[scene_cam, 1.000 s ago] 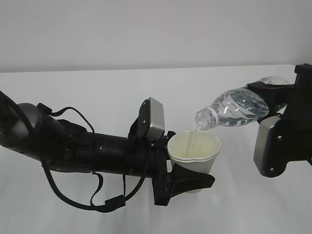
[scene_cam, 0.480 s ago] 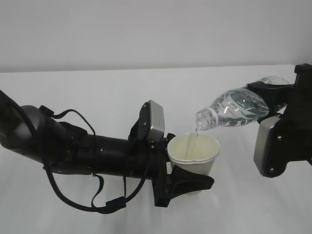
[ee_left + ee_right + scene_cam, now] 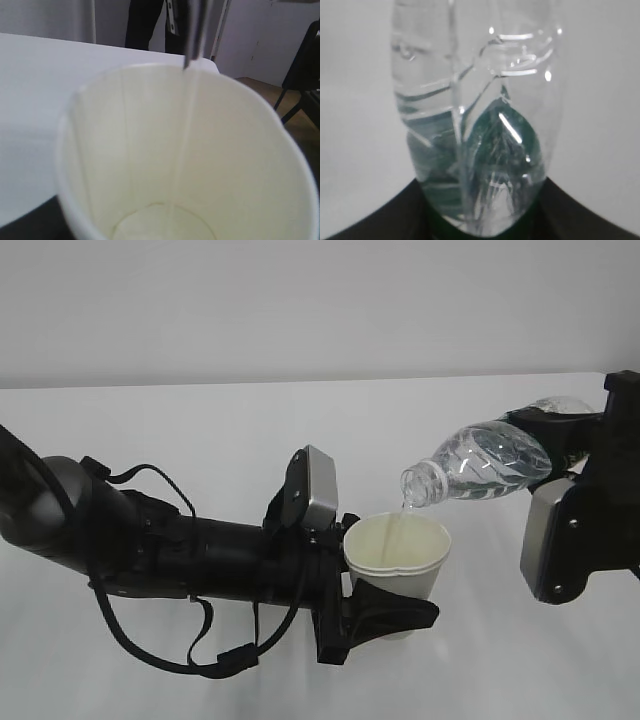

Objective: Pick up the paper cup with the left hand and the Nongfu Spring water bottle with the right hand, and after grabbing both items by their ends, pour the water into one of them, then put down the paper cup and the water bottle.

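My left gripper [image 3: 395,585] is shut on the paper cup [image 3: 398,550] and holds it upright above the white table, with one black finger [image 3: 400,612] across the cup's lower front. My right gripper [image 3: 555,435] is shut on the base end of the Nongfu Spring water bottle [image 3: 480,462], which is tilted with its open neck down-left over the cup's rim. A thin stream of water [image 3: 403,512] runs from the neck into the cup. The left wrist view looks into the cup [image 3: 125,165], with the stream of water [image 3: 187,125] running down its inner wall. In the right wrist view the bottle [image 3: 475,125] rises from the right gripper [image 3: 480,222].
The white table [image 3: 200,430] runs back to a plain pale wall. Behind the table's far edge in the left wrist view are a dark standing figure [image 3: 145,25] and a black chair [image 3: 305,75].
The back part of the left arm has shifted slightly. Cup and bottle stay where they were, and the water keeps running.
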Robot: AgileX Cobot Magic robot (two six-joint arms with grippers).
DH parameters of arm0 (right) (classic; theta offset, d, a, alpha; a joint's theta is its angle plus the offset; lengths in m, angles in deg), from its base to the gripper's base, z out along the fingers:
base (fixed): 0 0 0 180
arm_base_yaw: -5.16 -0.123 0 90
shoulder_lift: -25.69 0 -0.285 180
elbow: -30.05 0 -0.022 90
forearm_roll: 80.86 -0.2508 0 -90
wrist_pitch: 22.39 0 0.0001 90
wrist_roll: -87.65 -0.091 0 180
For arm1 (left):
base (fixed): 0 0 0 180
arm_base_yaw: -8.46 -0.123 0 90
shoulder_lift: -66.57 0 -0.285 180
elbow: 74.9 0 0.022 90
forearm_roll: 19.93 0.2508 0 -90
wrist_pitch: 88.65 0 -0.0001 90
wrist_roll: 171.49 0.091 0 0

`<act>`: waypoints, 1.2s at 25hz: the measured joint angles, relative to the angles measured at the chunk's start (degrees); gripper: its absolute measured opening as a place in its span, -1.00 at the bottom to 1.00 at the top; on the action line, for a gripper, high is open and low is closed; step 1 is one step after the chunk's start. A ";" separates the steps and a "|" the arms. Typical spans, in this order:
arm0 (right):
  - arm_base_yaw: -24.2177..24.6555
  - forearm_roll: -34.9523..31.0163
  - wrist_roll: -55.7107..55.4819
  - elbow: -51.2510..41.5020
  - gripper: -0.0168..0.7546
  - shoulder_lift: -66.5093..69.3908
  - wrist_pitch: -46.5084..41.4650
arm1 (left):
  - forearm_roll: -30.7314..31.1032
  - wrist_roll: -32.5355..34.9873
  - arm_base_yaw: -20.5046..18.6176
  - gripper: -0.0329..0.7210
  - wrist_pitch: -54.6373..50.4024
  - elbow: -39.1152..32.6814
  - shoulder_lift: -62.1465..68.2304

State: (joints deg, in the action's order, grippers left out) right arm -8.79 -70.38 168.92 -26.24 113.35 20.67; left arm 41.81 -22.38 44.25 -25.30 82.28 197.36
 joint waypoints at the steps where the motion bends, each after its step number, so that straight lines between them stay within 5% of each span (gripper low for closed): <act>1: 0.00 0.00 0.00 0.00 -0.13 0.00 0.00 | 0.00 -0.04 0.00 0.34 0.00 0.00 0.00; 30: 0.00 0.00 1.32 0.00 -0.12 0.00 0.00 | -0.13 -0.04 0.00 0.34 0.00 0.00 0.00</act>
State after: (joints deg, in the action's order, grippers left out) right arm -8.79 -70.38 170.23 -26.24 113.35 20.67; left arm 41.67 -22.42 44.25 -25.30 82.28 197.36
